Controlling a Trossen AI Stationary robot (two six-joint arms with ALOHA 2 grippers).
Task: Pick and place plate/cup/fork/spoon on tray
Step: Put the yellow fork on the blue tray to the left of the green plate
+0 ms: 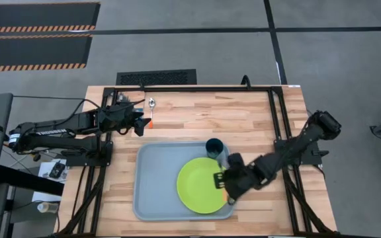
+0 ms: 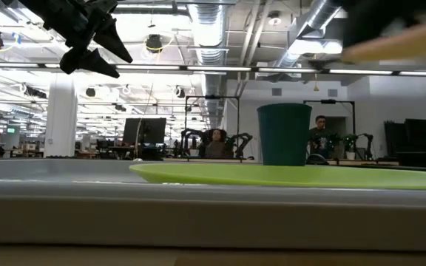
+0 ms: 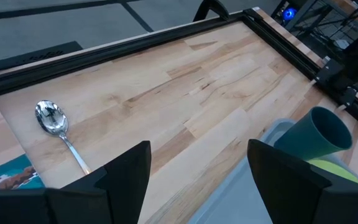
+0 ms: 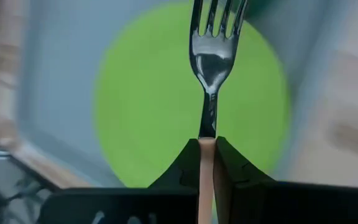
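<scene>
The lime-green plate [image 1: 200,186] lies flat in the blue-grey tray [image 1: 152,188]. The teal cup [image 1: 215,147] stands upright in the tray beside the plate's far edge. My right gripper [image 1: 221,181] hovers over the plate's right part, shut on the fork [image 4: 214,59]. The spoon [image 1: 151,107] lies on the wood beyond the tray's far left corner, bowl toward the far edge. My left gripper [image 1: 141,123] is open and empty beside the spoon's orange handle end, above the table; in its wrist view [image 3: 197,155] the spoon [image 3: 58,127] lies off to one side. My right gripper pinches the fork's orange handle [image 4: 207,155] between its two fingers, close to where the handle meets the metal stem. The fork runs along the fingers and sticks out ahead of them, tines [image 4: 219,18] foremost. It is lifted clear above the plate [image 4: 148,93].
A picture booklet [image 3: 5,177] lies on the wood by the spoon's handle. A black frame rail [image 1: 190,88] runs round the table's far and side edges. Bare wood lies between the spoon and the cup. People sit in the room behind the table [image 2: 217,144].
</scene>
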